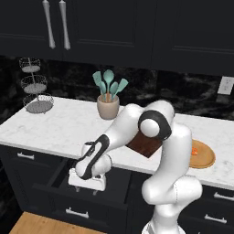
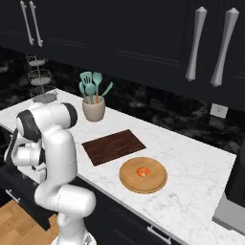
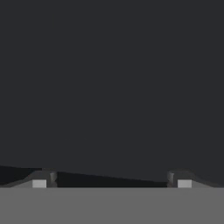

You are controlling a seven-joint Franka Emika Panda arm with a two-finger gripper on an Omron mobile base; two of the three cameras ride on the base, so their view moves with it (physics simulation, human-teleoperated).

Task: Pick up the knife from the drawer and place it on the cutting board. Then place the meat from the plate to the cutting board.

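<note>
The drawer below the counter is pulled open, its dark inside facing up. My gripper reaches down into it, and in the hand view the gripper is open, fingertips wide apart over plain dark drawer floor. The knife is hidden. On the counter lies the reddish-brown cutting board, partly behind my arm in the left base view. To its right sits the round tan plate with the small orange-red meat on it.
A beige crock of teal spatulas stands at the back of the white marble counter. A wire tiered stand is at the far left. Black wall cabinets hang overhead, and closed drawers flank the open one.
</note>
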